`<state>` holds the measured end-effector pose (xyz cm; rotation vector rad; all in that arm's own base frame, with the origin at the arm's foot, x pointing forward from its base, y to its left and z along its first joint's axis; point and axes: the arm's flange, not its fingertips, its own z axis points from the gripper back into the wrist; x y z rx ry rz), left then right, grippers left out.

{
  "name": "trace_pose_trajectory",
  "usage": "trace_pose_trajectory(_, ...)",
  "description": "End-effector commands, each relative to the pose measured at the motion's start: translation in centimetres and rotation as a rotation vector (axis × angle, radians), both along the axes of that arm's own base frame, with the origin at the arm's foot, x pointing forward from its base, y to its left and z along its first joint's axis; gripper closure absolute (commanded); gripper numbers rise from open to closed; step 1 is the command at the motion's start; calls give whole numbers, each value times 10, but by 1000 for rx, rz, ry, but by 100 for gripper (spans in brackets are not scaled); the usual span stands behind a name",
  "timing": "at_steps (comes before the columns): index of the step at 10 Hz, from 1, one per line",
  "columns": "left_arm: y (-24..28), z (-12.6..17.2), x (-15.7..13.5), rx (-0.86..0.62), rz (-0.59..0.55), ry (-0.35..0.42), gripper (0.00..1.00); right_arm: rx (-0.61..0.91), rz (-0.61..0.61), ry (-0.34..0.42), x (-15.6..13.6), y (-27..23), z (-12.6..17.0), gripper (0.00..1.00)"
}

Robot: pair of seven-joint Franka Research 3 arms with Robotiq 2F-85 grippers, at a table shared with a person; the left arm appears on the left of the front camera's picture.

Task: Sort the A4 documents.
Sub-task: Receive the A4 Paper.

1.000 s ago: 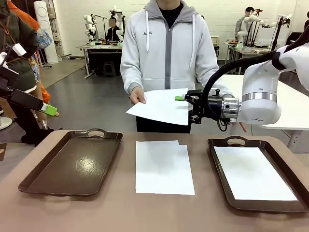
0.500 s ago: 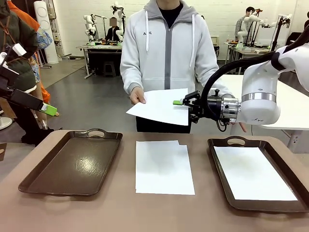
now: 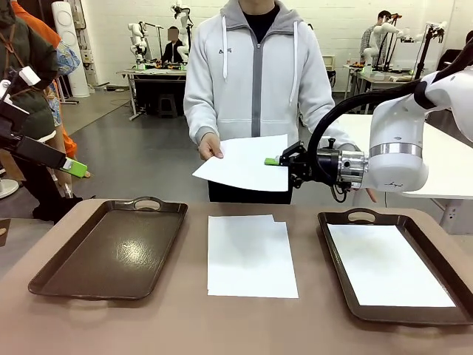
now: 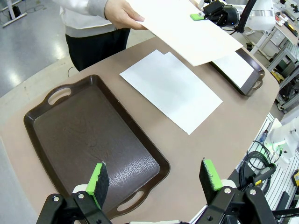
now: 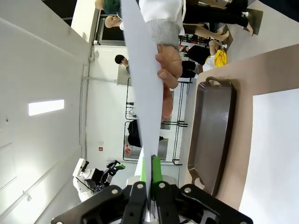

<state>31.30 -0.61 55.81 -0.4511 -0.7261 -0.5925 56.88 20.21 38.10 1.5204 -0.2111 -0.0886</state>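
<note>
Right tool (image 3: 275, 160) clenched on the edge of an A4 sheet (image 3: 244, 164) the person's hand (image 3: 211, 146) holds above the bench (image 3: 185, 325); more sheets (image 3: 250, 255) lie mid-bench. Left tool (image 4: 154, 173) gapes over the left tray (image 4: 93, 135).

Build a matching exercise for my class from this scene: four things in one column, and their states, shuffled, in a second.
Things
1. left tray
2. right tray
3. raised sheet
4. middle sheets

States
A. lying flat on the table between the trays
B. empty
C. pinched by the right arm's fingers and held by a person's hand
D. holding one sheet

Pairs: 1-B, 2-D, 3-C, 4-A
</note>
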Motion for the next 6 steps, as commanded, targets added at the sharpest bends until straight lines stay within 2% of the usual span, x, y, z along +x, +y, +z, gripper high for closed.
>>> trace_pose_trajectory(1,1,0,0,-7,-11,-3,0,-5,34,28,9,1,0,100)
trace_pose_trajectory(4,1,0,0,-7,-11,-3,0,-7,64,23,6,3,0,100)
trace_pose_trajectory(5,1,0,0,-7,-11,-3,0,29,130,34,5,4,3,100)
trace_pose_trajectory(6,1,0,0,-7,-11,-3,0,-5,24,5,-2,2,-4,100)
